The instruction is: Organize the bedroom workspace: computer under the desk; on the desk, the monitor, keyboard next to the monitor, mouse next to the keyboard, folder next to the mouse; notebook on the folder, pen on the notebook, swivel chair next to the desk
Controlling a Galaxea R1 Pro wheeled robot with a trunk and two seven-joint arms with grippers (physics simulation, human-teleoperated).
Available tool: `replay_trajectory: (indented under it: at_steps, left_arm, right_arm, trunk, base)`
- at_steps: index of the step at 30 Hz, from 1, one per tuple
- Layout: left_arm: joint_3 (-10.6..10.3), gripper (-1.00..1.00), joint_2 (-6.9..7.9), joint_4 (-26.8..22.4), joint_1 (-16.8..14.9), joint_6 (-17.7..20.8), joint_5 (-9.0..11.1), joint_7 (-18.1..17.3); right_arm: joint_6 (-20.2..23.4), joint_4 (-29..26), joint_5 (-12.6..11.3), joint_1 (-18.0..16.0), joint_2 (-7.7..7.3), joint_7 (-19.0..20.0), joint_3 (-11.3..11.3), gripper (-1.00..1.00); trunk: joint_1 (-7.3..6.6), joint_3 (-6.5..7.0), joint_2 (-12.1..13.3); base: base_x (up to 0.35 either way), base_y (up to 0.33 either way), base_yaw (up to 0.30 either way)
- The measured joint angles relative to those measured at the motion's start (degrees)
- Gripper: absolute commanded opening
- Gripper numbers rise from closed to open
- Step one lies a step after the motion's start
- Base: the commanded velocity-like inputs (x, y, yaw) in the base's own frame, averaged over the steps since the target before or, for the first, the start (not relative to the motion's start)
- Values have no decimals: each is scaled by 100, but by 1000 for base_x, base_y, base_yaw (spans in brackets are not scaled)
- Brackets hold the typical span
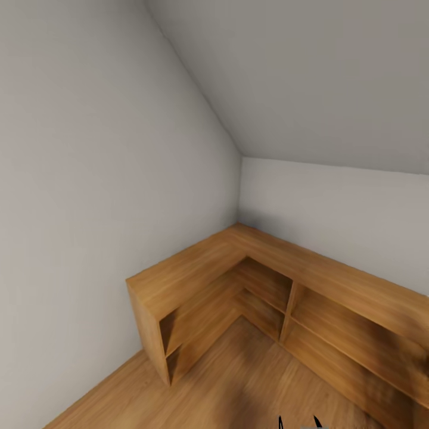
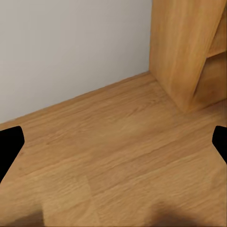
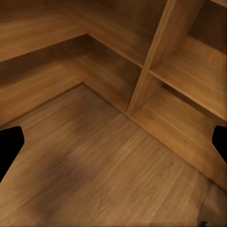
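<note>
Head view faces open oak corner shelves (image 1: 286, 298) at lower right, not the desk. Both grippers (image 2: 113, 142) (image 3: 113, 142) gape empty. Rolling forward risks bumping the shelving.

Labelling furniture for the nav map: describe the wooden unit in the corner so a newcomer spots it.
Under the sloped grey wall, in the room's corner, sits the open oak corner shelving on the plank floor. It is L-shaped and low, with open doorless compartments, not drawers.
</note>
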Motion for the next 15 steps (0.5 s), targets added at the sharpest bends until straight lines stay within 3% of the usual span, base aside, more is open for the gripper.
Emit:
replay_trajectory:
  at_steps: [15]
  left_arm:
    - [-11,100,8,7,0,163,-6,-37]
  right_arm:
    - [5,0,0,-2,0,0,0,100]
  trunk:
    - [-1,0,0]
  base:
    - [249,237,-268]
